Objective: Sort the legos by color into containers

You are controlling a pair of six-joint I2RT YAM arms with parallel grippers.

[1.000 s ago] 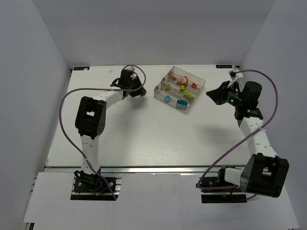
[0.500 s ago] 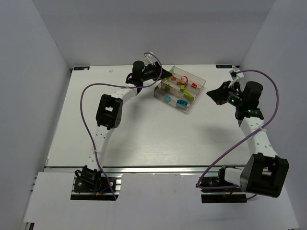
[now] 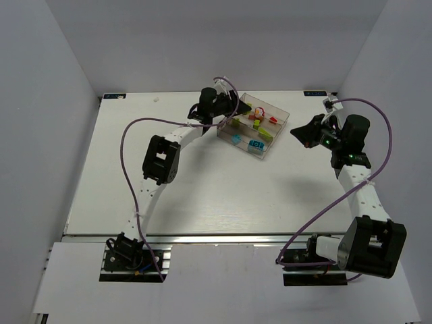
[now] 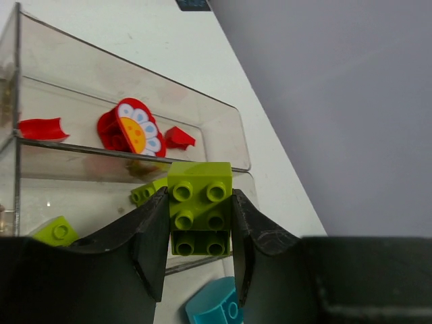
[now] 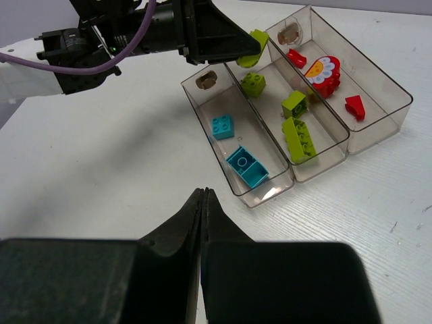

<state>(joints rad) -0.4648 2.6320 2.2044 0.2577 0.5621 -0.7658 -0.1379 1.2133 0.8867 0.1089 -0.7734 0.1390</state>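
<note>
My left gripper (image 4: pixel 199 226) is partly open with a lime green lego (image 4: pixel 200 182) between its fingers and holds it over the far end of the clear tray (image 3: pixel 278 133); it shows there in the top view (image 3: pixel 236 108) and right wrist view (image 5: pixel 248 42). The tray's compartments hold cyan legos (image 5: pixel 247 167), lime legos (image 5: pixel 298 138) and red legos (image 5: pixel 354 106), one of them a flower-printed piece (image 5: pixel 322 73). My right gripper (image 5: pixel 202 192) is shut and empty, above the table near the tray's cyan end (image 3: pixel 297 133).
White walls enclose the table on three sides. The left arm's purple cable (image 3: pixel 128 145) loops over the table's left half. The tray's wall (image 4: pixel 128 67) stands close in front of the left gripper.
My left arm has swung right from the table left of the tray to above the tray's far end, carrying the lime lego. The right arm has not moved.
</note>
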